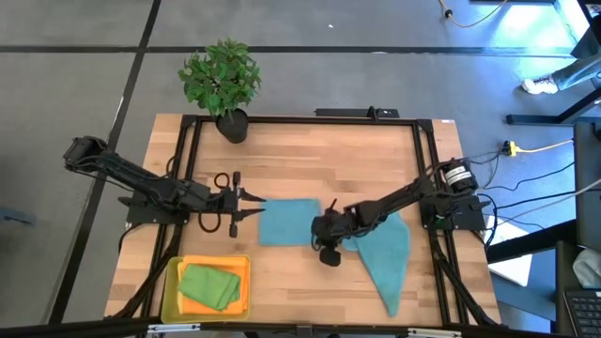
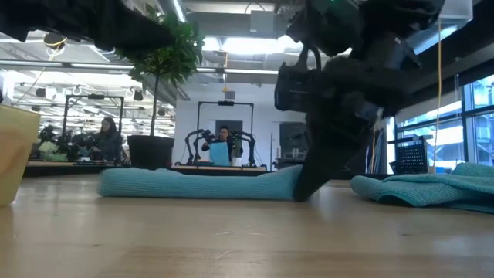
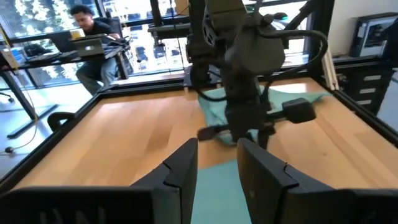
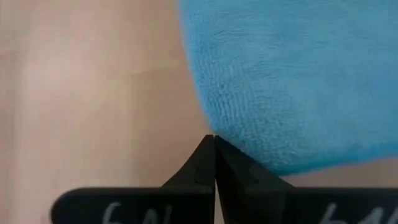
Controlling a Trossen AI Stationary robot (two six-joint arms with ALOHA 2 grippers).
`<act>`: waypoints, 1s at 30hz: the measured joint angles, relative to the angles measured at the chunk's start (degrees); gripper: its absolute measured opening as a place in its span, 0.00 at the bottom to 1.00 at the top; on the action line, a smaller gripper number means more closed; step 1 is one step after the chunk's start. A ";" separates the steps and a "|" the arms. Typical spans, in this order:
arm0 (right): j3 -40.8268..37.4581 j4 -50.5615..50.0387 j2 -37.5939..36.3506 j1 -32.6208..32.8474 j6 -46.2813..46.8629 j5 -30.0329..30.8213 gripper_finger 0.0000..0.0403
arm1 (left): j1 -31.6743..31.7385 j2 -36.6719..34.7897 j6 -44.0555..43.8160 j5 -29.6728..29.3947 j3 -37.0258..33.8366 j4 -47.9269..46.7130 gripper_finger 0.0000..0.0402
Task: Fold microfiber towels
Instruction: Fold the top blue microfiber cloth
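Fingers (image 4: 205, 168) of my right gripper (image 1: 324, 246) pinch shut at the towel (image 1: 286, 222) edge; left gripper (image 1: 252, 205) half-open. Soft, limp cloth: grab corners.

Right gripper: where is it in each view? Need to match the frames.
High view: right gripper mid-table, at the right edge of the flat teal towel.
Low view: right of centre, fingertips down at that towel's end.
Left wrist view: centre, beyond the left gripper's own fingers.
Right wrist view: own shut fingers at the bottom, on the towel's corner.
Shared landmark: the flat teal towel.
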 joint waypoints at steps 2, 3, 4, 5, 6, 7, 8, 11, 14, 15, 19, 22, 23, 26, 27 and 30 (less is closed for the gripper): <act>0.06 -2.69 -0.46 -1.02 1.92 2.48 0.01 | 0.00 0.00 -0.01 -0.07 0.00 -0.33 0.26; 0.05 -3.56 -0.58 -1.63 2.69 3.34 0.01 | 0.00 0.00 0.00 -0.07 0.00 -0.70 0.26; 0.05 -3.74 -0.61 -2.33 2.97 3.79 0.01 | 0.00 0.02 -0.01 -0.07 0.00 -1.08 0.26; 0.02 -3.64 -0.61 -2.95 2.96 4.36 0.01 | 0.00 0.02 -0.01 -0.07 -0.01 -1.43 0.26; 0.00 -3.42 -0.59 -3.52 2.86 5.47 0.01 | 0.00 0.02 0.01 -0.07 -0.02 -1.54 0.26; 0.07 -3.40 -0.57 -4.06 2.70 6.90 0.01 | 0.00 0.02 0.01 -0.07 -0.02 -1.60 0.26; 0.29 -3.71 -0.50 -4.62 2.66 8.99 0.01 | 0.00 0.02 0.01 -0.07 -0.02 -1.72 0.26; 0.79 -5.35 -0.32 -6.34 1.76 19.47 0.01 | 0.00 0.02 0.01 -0.07 -0.02 -1.89 0.26; 1.45 -8.61 -0.20 -7.78 1.79 32.52 0.01 | 0.00 0.02 0.01 -0.07 -0.02 -1.90 0.26; 1.86 -10.35 -0.20 -8.16 2.74 35.81 0.01 | 0.00 0.02 0.01 -0.07 -0.02 -1.99 0.26; 4.21 -19.18 -0.20 -8.86 5.44 39.23 0.01 | 0.00 0.02 0.01 -0.07 -0.02 -2.95 0.26; 6.28 -20.17 -0.20 -7.67 2.44 39.04 0.01 | 0.00 0.02 0.40 -0.08 -0.02 -3.01 0.26; 6.90 -19.96 -0.20 -6.73 -0.43 38.02 0.01 | 0.00 0.02 0.42 -0.09 -0.02 -3.01 0.26; 8.12 -14.88 -0.20 -3.78 -9.30 33.05 0.02 | 0.00 0.02 0.43 -0.09 -0.02 -2.96 0.26; 8.13 -12.27 -0.22 -2.99 -11.76 31.50 0.02 | 0.00 0.02 0.43 -0.11 -0.02 -2.96 0.26; 8.09 -3.96 -0.19 -1.36 -16.60 29.32 0.03 | 0.04 0.02 0.43 -1.08 -0.02 -2.90 0.26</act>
